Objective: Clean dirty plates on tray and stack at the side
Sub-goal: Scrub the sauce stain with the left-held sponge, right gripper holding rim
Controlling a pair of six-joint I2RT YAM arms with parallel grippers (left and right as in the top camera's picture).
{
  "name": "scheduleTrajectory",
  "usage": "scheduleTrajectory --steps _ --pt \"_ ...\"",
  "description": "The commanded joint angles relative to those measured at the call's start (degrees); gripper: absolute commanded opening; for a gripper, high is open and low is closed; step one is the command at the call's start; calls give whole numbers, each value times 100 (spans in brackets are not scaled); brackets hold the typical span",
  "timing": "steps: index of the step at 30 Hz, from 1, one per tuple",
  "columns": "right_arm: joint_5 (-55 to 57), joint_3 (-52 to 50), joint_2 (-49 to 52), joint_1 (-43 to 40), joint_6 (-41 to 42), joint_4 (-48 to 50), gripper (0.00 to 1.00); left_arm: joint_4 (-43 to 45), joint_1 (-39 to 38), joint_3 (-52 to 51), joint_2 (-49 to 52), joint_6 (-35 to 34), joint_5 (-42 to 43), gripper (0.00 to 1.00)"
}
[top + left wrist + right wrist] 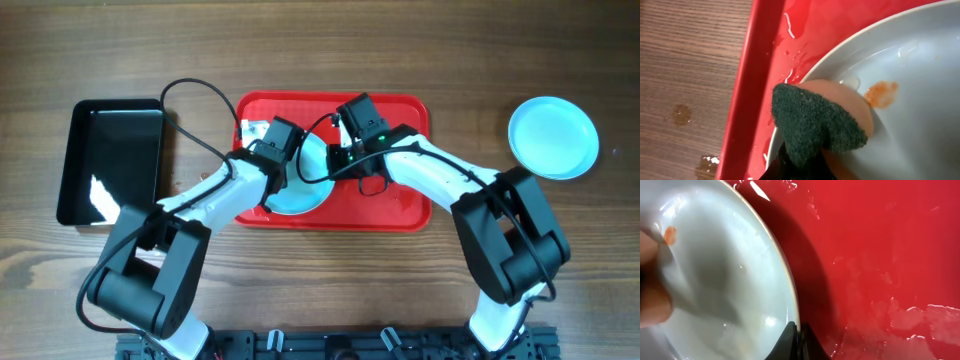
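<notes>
Overhead: the red tray (pixel 400 205) sits mid-table (pixel 320 50). The dirty plate (pixel 305 192) lies in the tray's lower-left part, between the two arms. The left jaws reach in over the plate's left edge and the right jaws stand at its right edge, so the plate is bracketed and each arm is about equally near. A clean plate (pixel 553 138) rests well apart on the table at the upper right of the frame, and a black tray (pixel 110 160) lies at the left. How the jaws stand cannot be told from up here.

Left wrist: low in the frame, the left jaws are clamped on a sponge (pixel 815 125), its green scouring face toward the camera. The sponge lies on the plate's rim, just inside the tray's wall. An orange smear (pixel 881 93) sits up and to the right of the sponge, near it but apart, further into the plate's hollow. The coming stroke, as I judge it, has to run that way, inward from the rim.

Right wrist: at the bottom centre, the right jaws are drawn narrow, tips together on the plate's rim, seemingly pinching it to steady it. The plate fills the left of the frame. The smear shows at the upper left, on the far side of the plate from these jaws. That leaves the wiping to the left arm.
</notes>
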Motion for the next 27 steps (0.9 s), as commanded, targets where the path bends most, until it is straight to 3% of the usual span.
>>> scheduleTrajectory --steps 1,7,10,27 --pt "269 -11 195 -59 44 -35 4 -127 201 103 -240 9 144 4" --pt "269 -11 195 -59 59 7 4 291 201 109 -673 7 2828 4" --pt "267 -9 195 -59 59 7 4 562 177 109 -603 -22 3650 4" --pt "267 -11 195 -59 59 11 4 1692 90 109 343 -35 3563 4"
